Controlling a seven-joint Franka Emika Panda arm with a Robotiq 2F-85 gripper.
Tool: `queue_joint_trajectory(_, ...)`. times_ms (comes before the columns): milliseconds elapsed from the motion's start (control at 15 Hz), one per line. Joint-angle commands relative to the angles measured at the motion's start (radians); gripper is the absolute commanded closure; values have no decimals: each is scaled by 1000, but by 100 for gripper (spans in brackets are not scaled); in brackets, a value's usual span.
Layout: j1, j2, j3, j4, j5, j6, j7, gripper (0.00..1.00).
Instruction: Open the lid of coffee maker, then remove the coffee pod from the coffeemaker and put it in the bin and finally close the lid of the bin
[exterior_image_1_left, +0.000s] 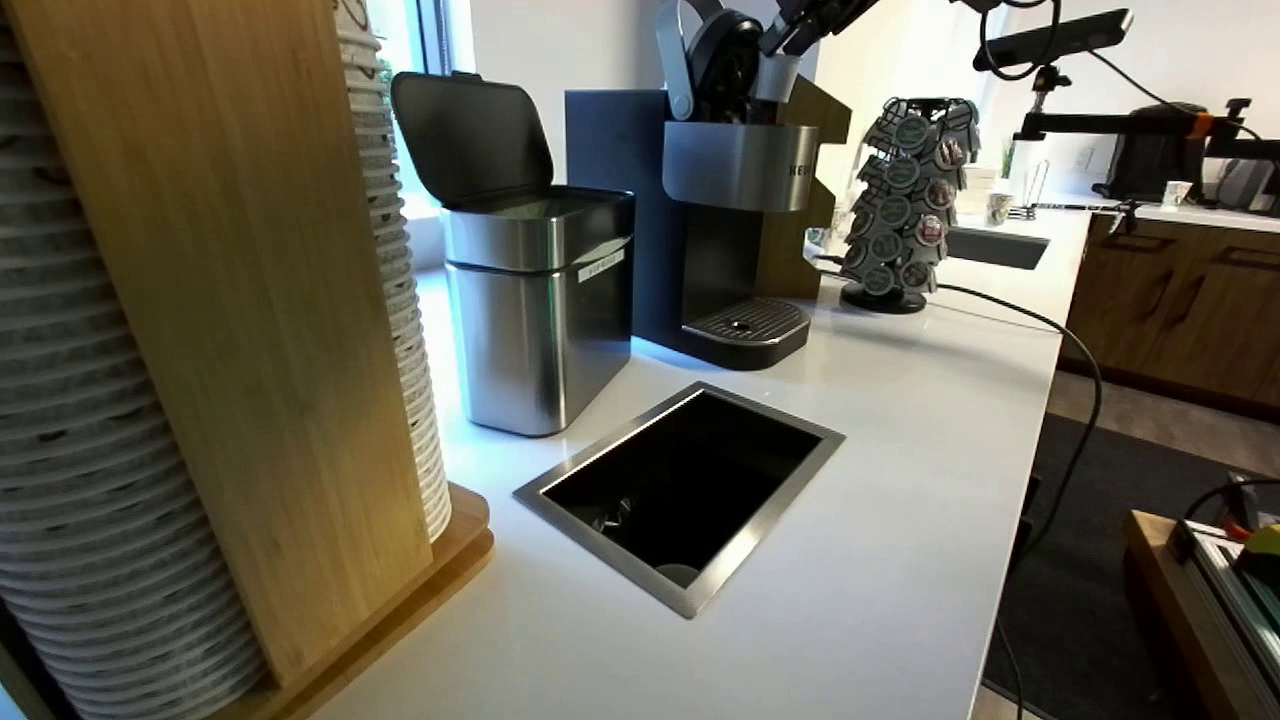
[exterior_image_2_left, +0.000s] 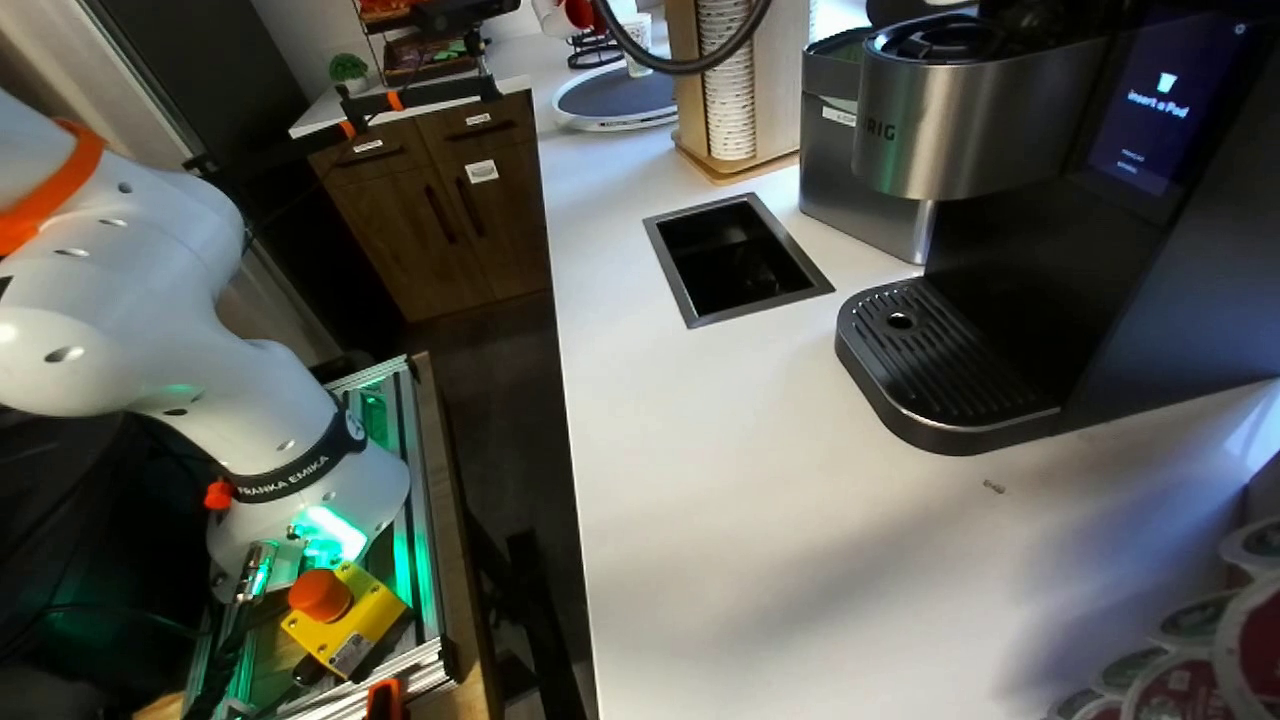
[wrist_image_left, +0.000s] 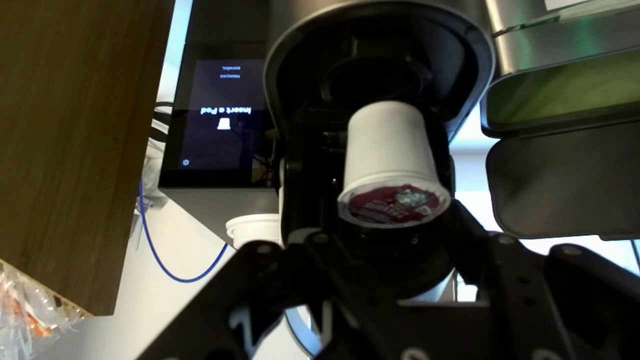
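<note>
Well, from where I stand, the first part of the work seems to be finished. The coffee maker (exterior_image_1_left: 655, 280) has its lid (exterior_image_1_left: 728, 62) raised, and the pod (wrist_image_left: 390, 145) is just above the open top, not yet over the bin (exterior_image_1_left: 510, 340); the screen (exterior_image_2_left: 1160, 110) asks for a pod, which fits with a machine that has none inside. The gripper (wrist_image_left: 385, 221) has its jaws spread about as wide as the rim of the pod, one at each side of it, and I believe that it holds the pod; the jaws are dark before a dark background, so I cannot see the contact well. What is left, in my judgement, is the second part: to carry the pod to the bin, which stands just beside the coffee maker, to let it drop inside, and at last to close the bin lid (exterior_image_1_left: 475, 135). This lid stands up, so the pod should find a free entrance.
</note>
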Motion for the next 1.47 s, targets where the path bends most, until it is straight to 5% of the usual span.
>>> queue_joint_trajectory(0, 1, -84, -6, -44, -2, -66, -5, 72)
queue_joint_trajectory(267, 25, -165, -10, -67, 15, -201, -30, 72)
queue_joint_trajectory(667, 160, -238, 0, -93, 114, -317, -103, 72)
queue_joint_trajectory(1400, 345, -7, 50, -42, 182, 22, -151, 72)
